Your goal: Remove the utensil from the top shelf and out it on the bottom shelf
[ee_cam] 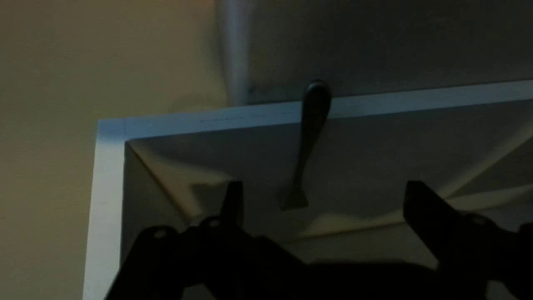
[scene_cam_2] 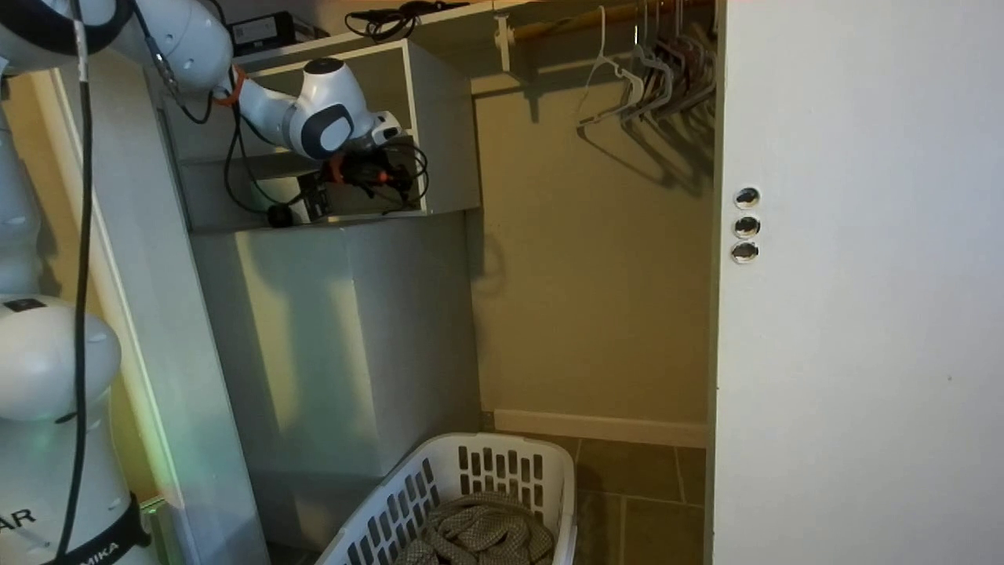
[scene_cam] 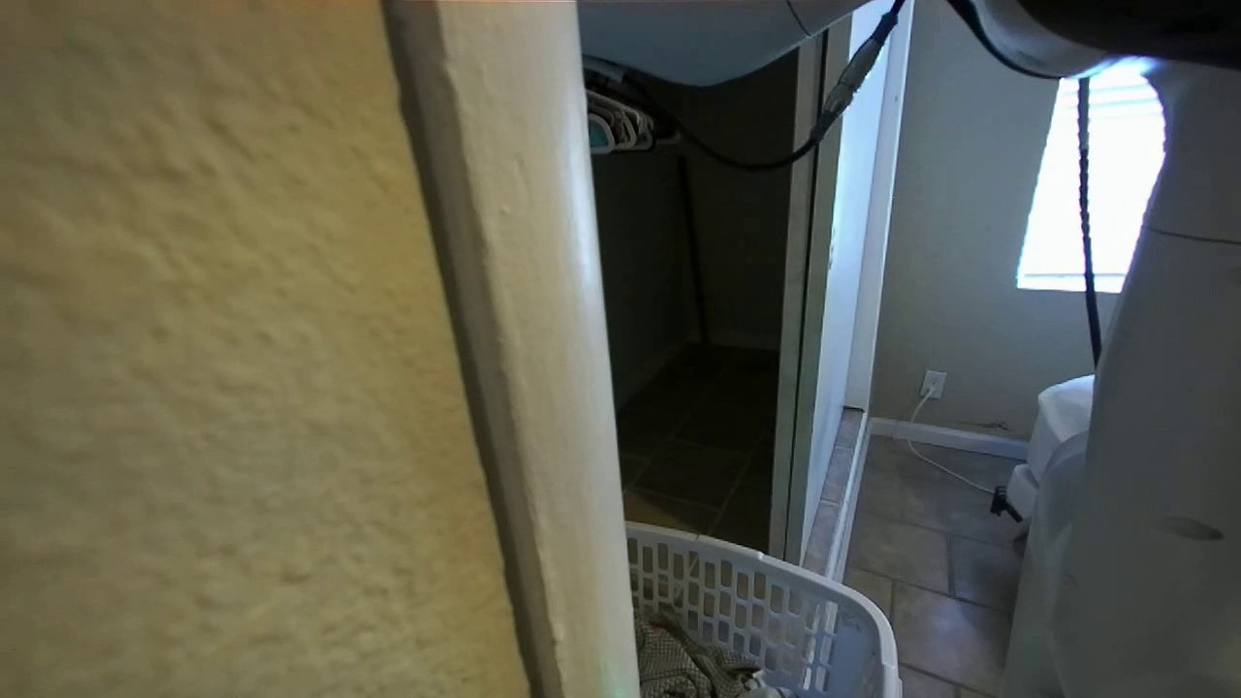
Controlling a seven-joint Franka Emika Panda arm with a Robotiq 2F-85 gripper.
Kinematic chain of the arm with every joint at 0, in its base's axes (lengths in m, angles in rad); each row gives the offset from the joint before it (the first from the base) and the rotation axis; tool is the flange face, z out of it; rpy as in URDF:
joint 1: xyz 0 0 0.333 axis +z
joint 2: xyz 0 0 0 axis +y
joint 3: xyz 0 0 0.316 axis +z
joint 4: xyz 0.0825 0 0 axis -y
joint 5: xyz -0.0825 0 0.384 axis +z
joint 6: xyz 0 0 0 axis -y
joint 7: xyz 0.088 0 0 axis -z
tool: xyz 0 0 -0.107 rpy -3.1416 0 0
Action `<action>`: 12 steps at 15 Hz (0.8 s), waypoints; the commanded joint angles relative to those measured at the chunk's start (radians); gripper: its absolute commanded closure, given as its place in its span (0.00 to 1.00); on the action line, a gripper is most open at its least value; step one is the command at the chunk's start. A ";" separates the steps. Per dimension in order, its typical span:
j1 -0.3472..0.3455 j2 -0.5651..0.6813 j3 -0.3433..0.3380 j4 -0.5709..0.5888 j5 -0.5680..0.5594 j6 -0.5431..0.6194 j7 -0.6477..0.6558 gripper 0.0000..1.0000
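Note:
The utensil (ee_cam: 310, 129) is dark, with a rounded handle and a flared end. The wrist view appears upside down. There it lies on what looks like the bottom shelf of the white cubby, handle over the white front edge (ee_cam: 208, 119), flared end inside. My gripper (ee_cam: 322, 185) is open and empty, its dark fingers at either side of the flared end and apart from it. In an exterior view the gripper (scene_cam_2: 372, 173) is in front of the lower compartment of the white cubby (scene_cam_2: 443, 133); I cannot make out the utensil there. The top shelf's surface is hidden.
A grey box (scene_cam_2: 408, 337) stands below the cubby. A white laundry basket (scene_cam_2: 549, 463) with cloth is on the floor. Hangers (scene_cam_2: 651, 78) hang at right, beside a white door (scene_cam_2: 855, 314). A black box (scene_cam_2: 263, 33) and cables (scene_cam_2: 384, 22) lie above the cubby.

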 commanded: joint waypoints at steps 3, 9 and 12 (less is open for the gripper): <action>-0.010 -0.180 -0.019 -0.150 0.014 -0.093 0.003 0.00; -0.011 -0.361 -0.027 -0.292 0.095 -0.095 -0.074 0.00; 0.033 -0.446 -0.067 -0.344 0.142 -0.119 -0.128 0.00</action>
